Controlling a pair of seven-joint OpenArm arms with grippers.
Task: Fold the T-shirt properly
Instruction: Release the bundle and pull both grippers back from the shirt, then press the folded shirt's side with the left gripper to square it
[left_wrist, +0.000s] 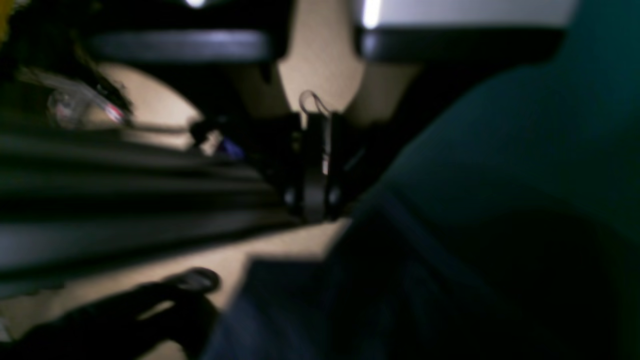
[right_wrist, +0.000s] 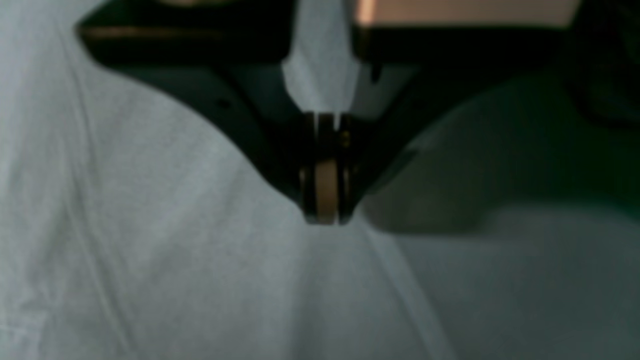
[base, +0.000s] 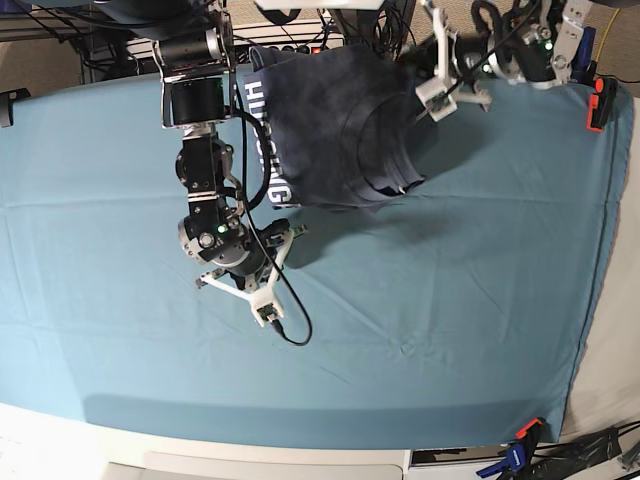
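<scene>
The T-shirt (base: 330, 120), dark slate blue with white lettering down its left edge, hangs above the teal table cloth (base: 450, 300) and casts a shadow on it. My left gripper (base: 418, 105) is near the shirt's upper right side. In the left wrist view the left gripper (left_wrist: 317, 210) is shut, and dark T-shirt fabric (left_wrist: 300, 310) falls away from its tips. My right gripper (base: 292, 232) sits near the shirt's lower left corner. In the right wrist view the right gripper (right_wrist: 325, 210) is shut, with pale-looking table cloth (right_wrist: 175, 225) creasing toward its tips.
An orange clamp (base: 598, 100) pins the cloth at the far right edge, and blue and orange clamps (base: 520, 445) hold it at the front right. A black cable (base: 285, 320) trails from the right arm onto the cloth. Cables and hardware crowd the back edge.
</scene>
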